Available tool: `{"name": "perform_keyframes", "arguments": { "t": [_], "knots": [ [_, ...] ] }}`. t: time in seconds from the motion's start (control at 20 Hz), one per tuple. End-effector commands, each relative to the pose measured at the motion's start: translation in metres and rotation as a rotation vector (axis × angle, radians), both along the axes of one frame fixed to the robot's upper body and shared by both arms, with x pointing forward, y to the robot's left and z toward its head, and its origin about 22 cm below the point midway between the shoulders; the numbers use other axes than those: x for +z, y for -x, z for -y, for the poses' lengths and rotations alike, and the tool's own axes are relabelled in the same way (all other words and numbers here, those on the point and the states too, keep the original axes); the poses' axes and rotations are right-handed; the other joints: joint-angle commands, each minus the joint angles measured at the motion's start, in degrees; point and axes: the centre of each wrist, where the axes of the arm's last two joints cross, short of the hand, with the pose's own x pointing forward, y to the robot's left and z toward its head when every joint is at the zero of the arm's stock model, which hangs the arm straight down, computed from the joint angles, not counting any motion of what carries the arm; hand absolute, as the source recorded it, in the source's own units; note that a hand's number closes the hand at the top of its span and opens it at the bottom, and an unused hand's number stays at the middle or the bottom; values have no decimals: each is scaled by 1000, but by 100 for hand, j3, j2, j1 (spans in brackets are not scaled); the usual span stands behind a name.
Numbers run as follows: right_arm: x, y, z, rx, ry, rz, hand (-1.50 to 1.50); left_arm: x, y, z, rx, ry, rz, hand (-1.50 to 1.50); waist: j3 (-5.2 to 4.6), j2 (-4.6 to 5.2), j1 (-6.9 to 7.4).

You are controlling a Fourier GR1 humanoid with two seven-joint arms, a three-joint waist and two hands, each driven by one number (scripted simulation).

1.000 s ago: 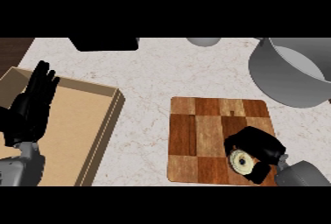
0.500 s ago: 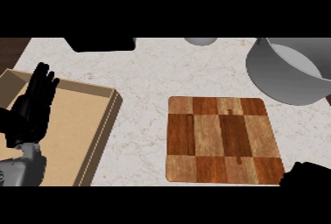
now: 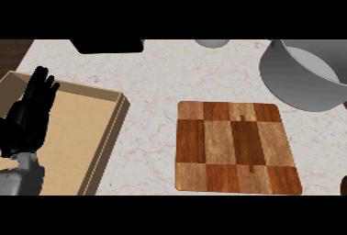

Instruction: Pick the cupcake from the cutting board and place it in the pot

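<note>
The checkered wooden cutting board [image 3: 234, 147] lies at centre right with nothing on it. No cupcake shows anywhere in the view. The grey pot [image 3: 301, 75] stands at the upper right, its inside bare as far as it shows. My left hand [image 3: 30, 117] rests open, fingers up, over the wooden tray at the left. My right hand is outside the picture. Only a thin dark sliver [image 3: 344, 185] shows at the right edge beside the board's lower corner, and I cannot tell what it is.
A shallow wooden tray [image 3: 102, 137] fills the left side. At the back edge sit a black object [image 3: 108, 46] and a grey round object [image 3: 212, 43]. Pale marbled counter [image 3: 152, 82] lies between tray and board.
My right hand, shut round the cupcake on the board's lower right a second ago, has drawn back down and right out of view. The cupcake is gone with it. The left hand has not moved.
</note>
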Motion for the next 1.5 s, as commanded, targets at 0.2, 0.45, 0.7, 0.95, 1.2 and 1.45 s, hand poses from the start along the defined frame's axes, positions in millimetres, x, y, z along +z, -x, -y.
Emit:
{"name": "perform_keyframes", "arguments": {
  "t": [0.2, 0.45, 0.7, 0.95, 1.2, 1.45],
  "knots": [
    [66, -13, 49, -229, -173, 101, 150, -2, -8, -2, -36, 0, -3, 0, 2, 39, 154],
    [80, -52, 66, -277, -223, 40, 150, 2, 0, 26, -47, -5, 24, 0, 7, 52, 275],
    [74, -81, 75, -312, -242, 0, 150, -2, -14, 12, -35, -2, 13, 0, 7, 55, 250],
    [43, -122, 70, -352, -218, -24, 150, 4, -22, 30, -56, -8, 4, 0, 13, 85, 344],
    [52, -135, 60, -445, -118, 195, 150, 1, -11, 20, -67, -12, 27, 0, 18, 111, 444],
    [17, -140, 68, -552, 34, 271, 150, 9, -23, 41, -89, -3, 29, 0, 30, 156, 484]
  ]
}}
